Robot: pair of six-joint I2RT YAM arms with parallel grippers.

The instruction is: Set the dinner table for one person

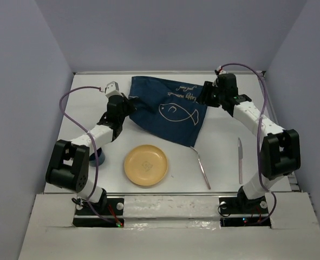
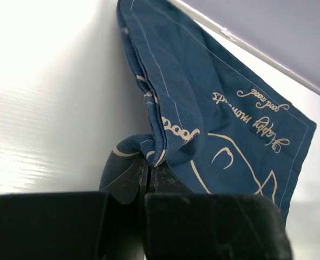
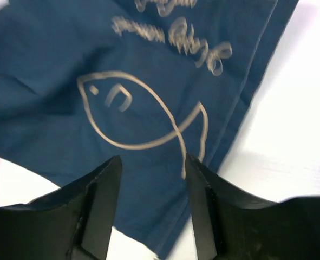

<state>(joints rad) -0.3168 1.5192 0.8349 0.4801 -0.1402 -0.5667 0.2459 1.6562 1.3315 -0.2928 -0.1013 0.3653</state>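
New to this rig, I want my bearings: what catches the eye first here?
A navy cloth with a fish drawing lies at the far middle of the white table. The left gripper has its jaws shut on the cloth's bunched edge; the right gripper is open over the fish's tail. A yellow plate sits nearer the arms.

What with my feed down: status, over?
Left gripper shut on placemat edge. Right gripper open over placemat. Dinner table: placemat rumpled, askew. Utensil by its near corner.
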